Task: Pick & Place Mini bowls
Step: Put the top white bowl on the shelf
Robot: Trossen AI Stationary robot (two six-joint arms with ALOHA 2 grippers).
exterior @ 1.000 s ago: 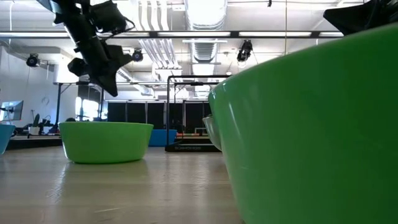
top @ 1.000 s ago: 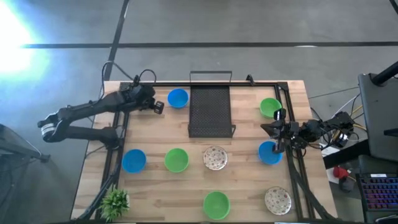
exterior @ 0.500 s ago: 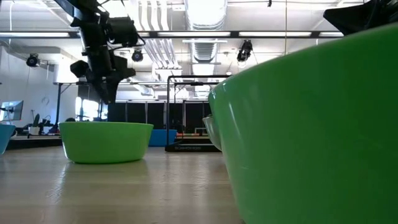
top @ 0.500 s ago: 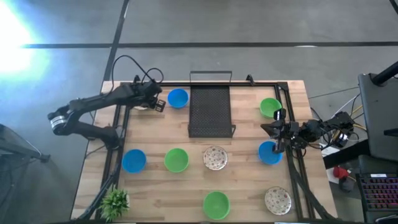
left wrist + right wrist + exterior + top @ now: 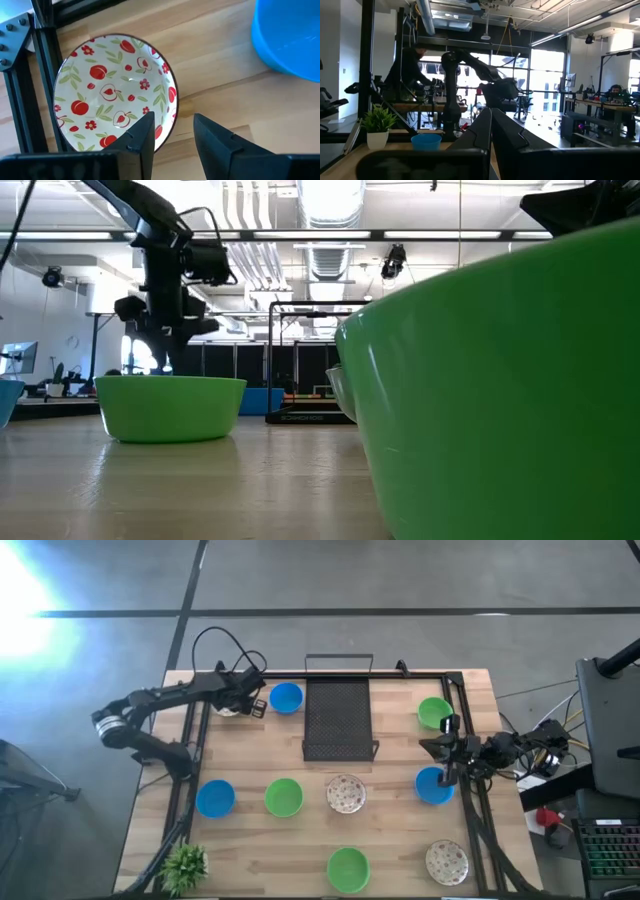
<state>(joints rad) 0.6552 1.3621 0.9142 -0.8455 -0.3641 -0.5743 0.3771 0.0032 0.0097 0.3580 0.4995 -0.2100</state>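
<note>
Your left gripper (image 5: 172, 132) hangs over the far-left corner of the table (image 5: 390, 840), fingers parted and holding nothing. In the left wrist view the rim of the white bowl with the red fruit pattern (image 5: 112, 90) runs between the two fingertips, so one finger sits over the inside of the bowl and the other over bare wood. That bowl lies right against the black frame rail (image 5: 42, 95), with a blue bowl (image 5: 286, 697) just beside it and the black mesh tray (image 5: 338, 718) beyond that.

Your right gripper (image 5: 491, 131) is closed on nothing and waits at the right edge, between a green bowl (image 5: 434, 712) and another blue bowl (image 5: 432, 785).

Watch these risks, judged from how things lie:
- The gap between the fingers is narrow. If you descend off-line, a fingertip likely lands on the rim and tips or skids the bowl.
- The bowl is hard against the rail, so a nudge could wedge it there.
- A rim pinch on a glossy bowl may slip on lifting, and the bowl could drop onto its blue neighbour.
- The looping cable (image 5: 215, 640) over the arm could snag if you swing wide.
</note>
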